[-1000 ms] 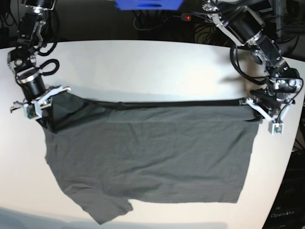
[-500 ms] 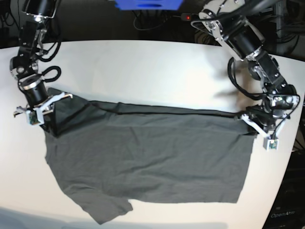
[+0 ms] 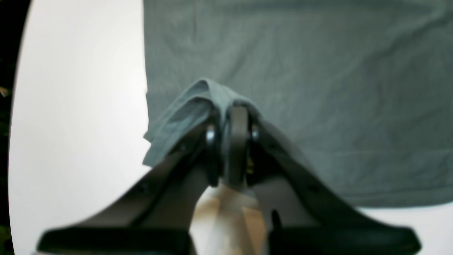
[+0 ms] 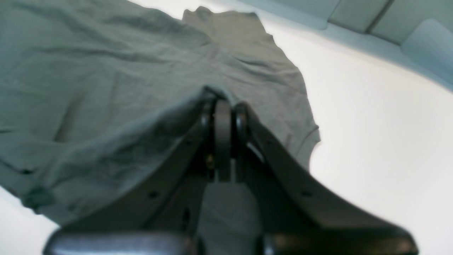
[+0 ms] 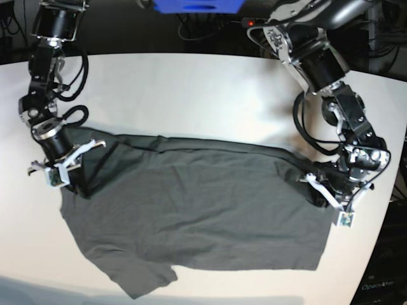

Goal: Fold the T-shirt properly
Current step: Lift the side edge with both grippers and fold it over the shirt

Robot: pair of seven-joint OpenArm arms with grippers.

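Grey T-shirt [image 5: 197, 210] stretches lengthwise across the white surface [image 5: 191, 95] between left end effector [image 5: 321, 190] and right end effector [image 5: 67, 166], each clamped on a far-edge corner.

"OpenArm" in faint lettering, dark stand [image 5: 381, 279], lower right

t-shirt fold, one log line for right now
stage: folding | left gripper: shut on t-shirt | right gripper: shut on t-shirt | table: white
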